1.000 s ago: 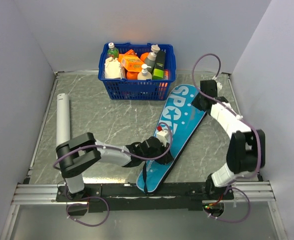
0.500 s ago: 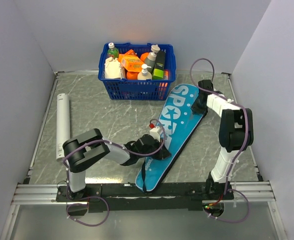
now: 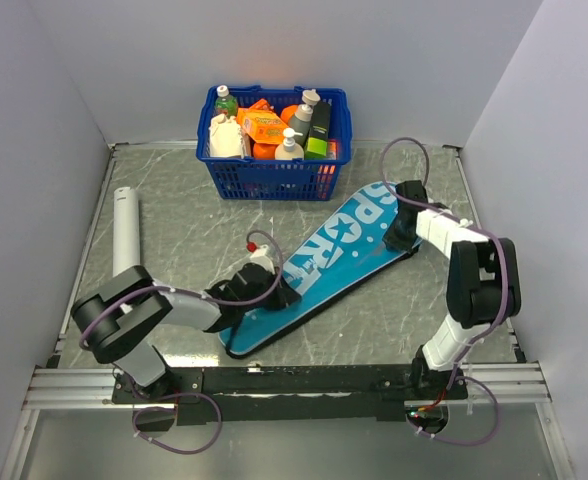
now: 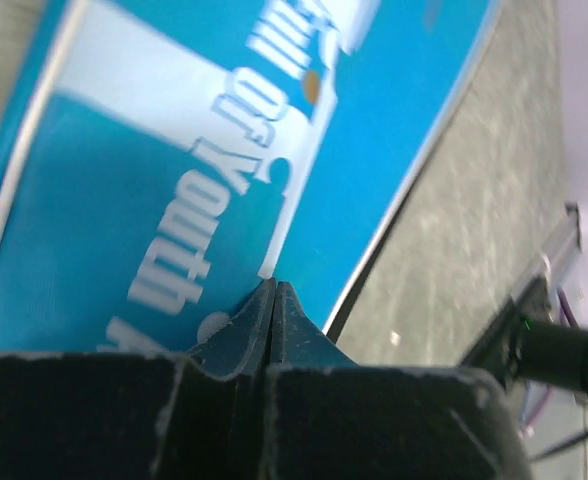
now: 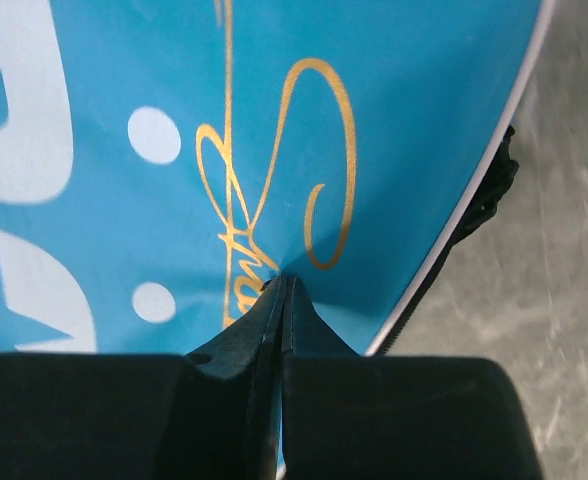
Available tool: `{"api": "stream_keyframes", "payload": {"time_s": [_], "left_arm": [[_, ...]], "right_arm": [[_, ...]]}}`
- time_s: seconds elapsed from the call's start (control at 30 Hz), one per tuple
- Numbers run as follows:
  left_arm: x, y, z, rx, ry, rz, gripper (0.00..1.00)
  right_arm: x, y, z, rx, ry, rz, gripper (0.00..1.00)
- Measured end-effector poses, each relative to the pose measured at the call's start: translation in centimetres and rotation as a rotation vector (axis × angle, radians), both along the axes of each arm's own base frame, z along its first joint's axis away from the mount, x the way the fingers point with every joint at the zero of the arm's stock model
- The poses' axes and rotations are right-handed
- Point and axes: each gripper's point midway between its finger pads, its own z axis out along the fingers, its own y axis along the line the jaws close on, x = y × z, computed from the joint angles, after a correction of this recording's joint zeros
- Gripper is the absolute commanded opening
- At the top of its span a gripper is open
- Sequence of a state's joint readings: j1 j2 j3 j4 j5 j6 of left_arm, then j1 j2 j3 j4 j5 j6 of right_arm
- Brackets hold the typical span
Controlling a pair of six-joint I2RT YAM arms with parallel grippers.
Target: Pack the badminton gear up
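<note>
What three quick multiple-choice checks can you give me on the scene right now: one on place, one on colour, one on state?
1. Where is the long white tube?
A. Lying across the case
B. Flat on the marbled grey table near its left edge, apart from the case
C. Standing upright at the near edge

2. What colour is the word SPORT on the teal racket-shaped case?
A. White
B. Orange
C. Black

3. How does the right gripper stand?
A. Wide open above the case
B. Open around the case's edge
C. Shut, fingertips at the case's surface

Answers:
1 B: the top view shows the tube flat by the left edge, with bare table between it and the case.
2 A: the letters read white on teal.
3 C: the right wrist view shows the fingers pressed together with no gap, their tips at the case.
</note>
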State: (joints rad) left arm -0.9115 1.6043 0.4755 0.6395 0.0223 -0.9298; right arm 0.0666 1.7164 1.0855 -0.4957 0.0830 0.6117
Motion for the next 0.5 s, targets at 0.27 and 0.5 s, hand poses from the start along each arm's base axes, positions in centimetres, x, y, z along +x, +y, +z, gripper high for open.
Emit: {"api": "stream_keyframes", "payload": {"time_s": [0.27,0.5], "left_arm": [[4.8,5.0,-0.3,0.048,0.017,0.188,0.01],[8.0,8.8,-0.3,0.071,0.010,0.319,0.01]], "right_arm": [[-6.5,3.8,-0.3,-0.047,0.051,0.077,0.01],[-13.3,5.7,-1.3,-0.047,0.146,0.130,0.01]]}}
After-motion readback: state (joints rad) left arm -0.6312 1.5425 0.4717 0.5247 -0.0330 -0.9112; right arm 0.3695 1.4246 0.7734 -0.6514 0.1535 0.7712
